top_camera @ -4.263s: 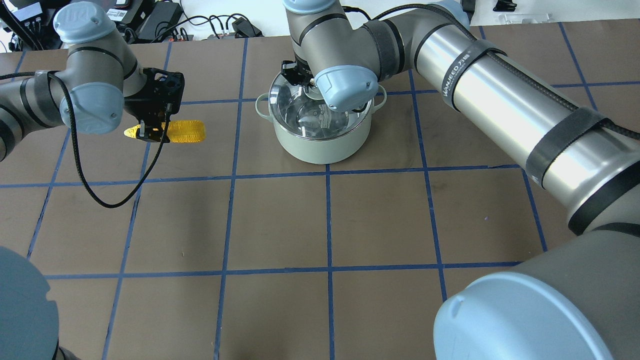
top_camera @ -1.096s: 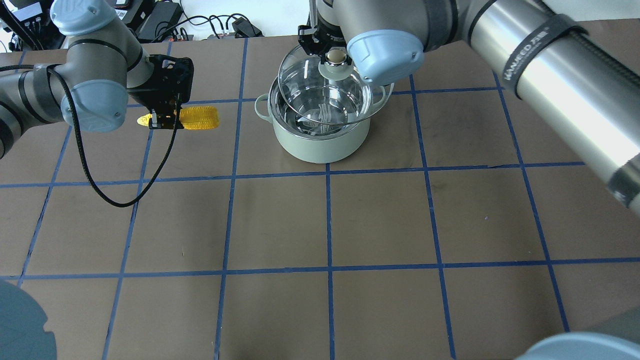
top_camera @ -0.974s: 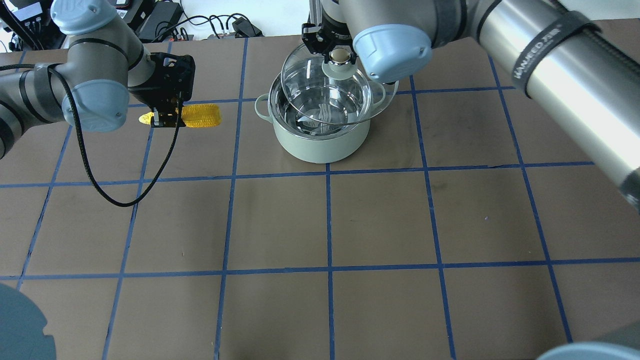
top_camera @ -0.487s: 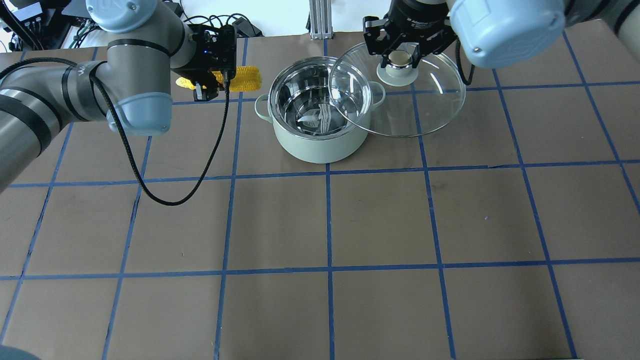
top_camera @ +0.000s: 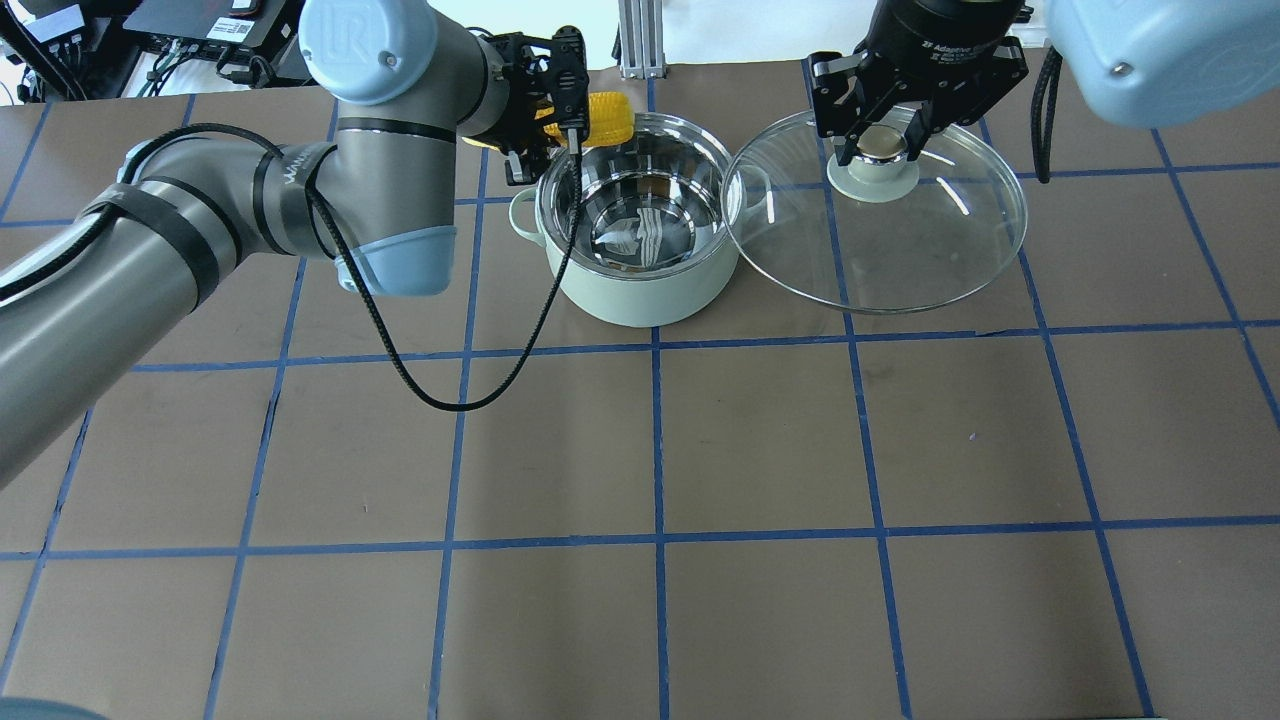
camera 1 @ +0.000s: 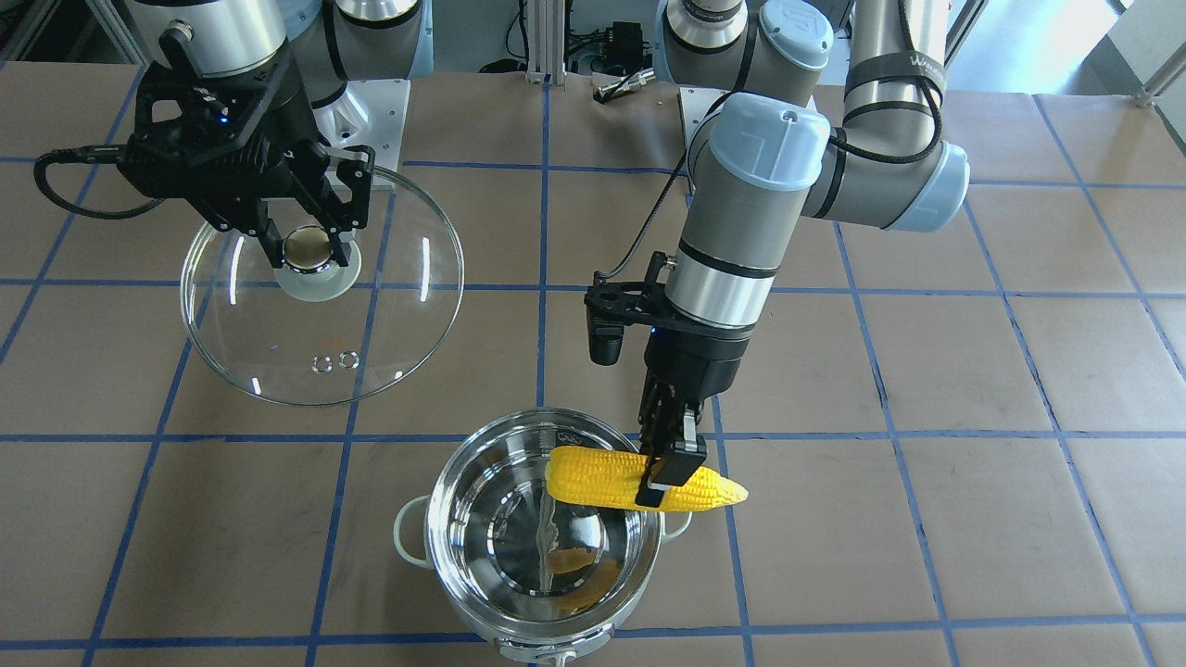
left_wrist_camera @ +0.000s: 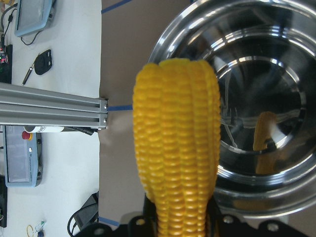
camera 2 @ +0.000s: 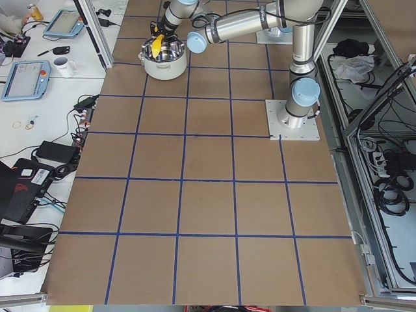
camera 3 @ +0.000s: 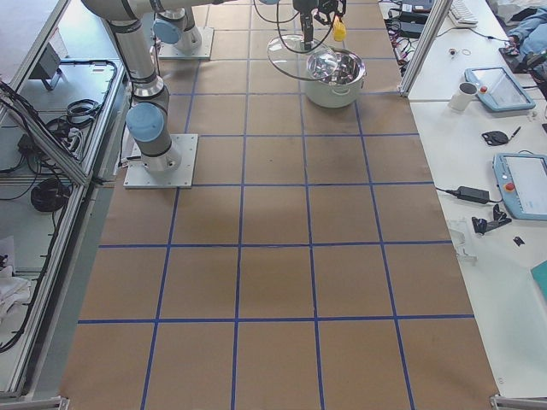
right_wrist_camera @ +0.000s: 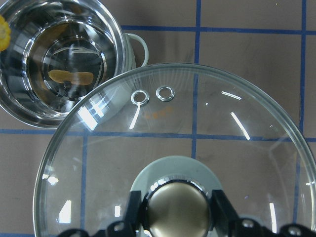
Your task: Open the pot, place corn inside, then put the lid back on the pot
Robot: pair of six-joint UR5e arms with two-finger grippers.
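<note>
The mint-green pot [top_camera: 640, 295] stands uncovered at the table's far middle, its steel inside bare; it also shows in the front view [camera 1: 435, 528]. My left gripper [top_camera: 558, 105] is shut on the yellow corn [top_camera: 608, 115] and holds it level above the pot's far-left rim. In the front view the corn [camera 1: 602, 477] has its blunt end over the opening and its tip outside, with the gripper [camera 1: 663, 482] near the tip. My right gripper [top_camera: 880, 140] is shut on the knob of the glass lid [top_camera: 900, 250], held in the air to the pot's right.
An aluminium post [top_camera: 632, 40] stands just beyond the table's far edge behind the pot. Cables and electronics [top_camera: 200, 20] lie at the far left. The left arm's black cable [top_camera: 440, 400] hangs in a loop over the table. Side benches hold tablets [camera 2: 26, 78].
My left gripper has lifted the corn higher and carried it right to the pot's rim. My right gripper has lifted the lid off the pot and moved it right.
</note>
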